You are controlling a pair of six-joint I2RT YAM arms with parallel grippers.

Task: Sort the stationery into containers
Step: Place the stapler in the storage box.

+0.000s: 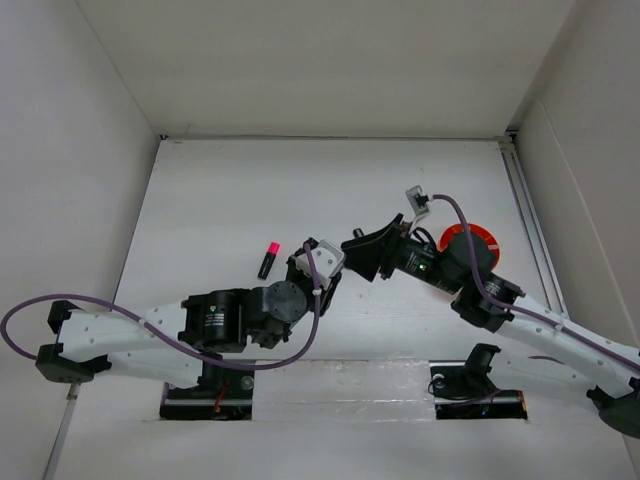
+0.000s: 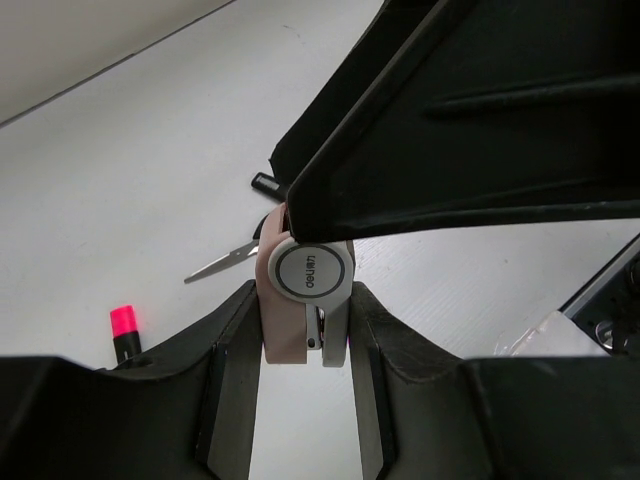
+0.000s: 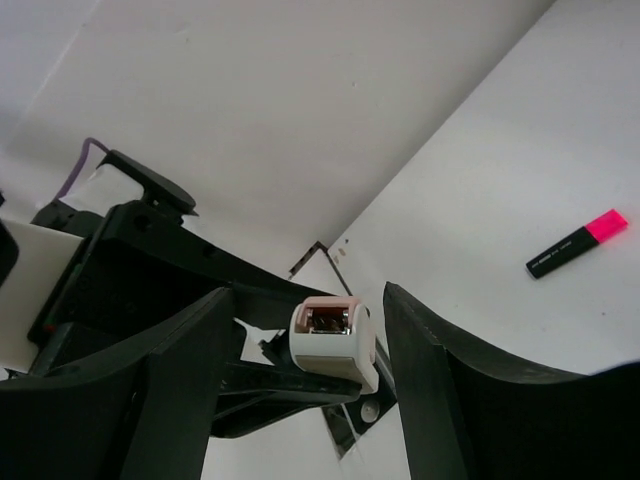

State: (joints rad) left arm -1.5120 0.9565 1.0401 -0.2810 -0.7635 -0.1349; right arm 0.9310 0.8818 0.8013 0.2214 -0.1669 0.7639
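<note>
My left gripper (image 1: 320, 262) is shut on a small white and pink stapler-like piece (image 2: 305, 300) marked "deli" and holds it above the table. My right gripper (image 1: 362, 250) is open, and its fingers stand on either side of that piece (image 3: 333, 340) without touching it. A black marker with a pink cap (image 1: 268, 258) lies on the table just left of the left gripper; it also shows in the right wrist view (image 3: 580, 243). A scissors blade (image 2: 225, 262) shows behind the held piece. The round orange thing (image 1: 478, 240) stands at the right, partly hidden by the right arm.
A small dark item (image 2: 265, 182) lies on the table beyond the scissors. White walls enclose the table on the left, back and right. A metal rail (image 1: 530, 215) runs along the right edge.
</note>
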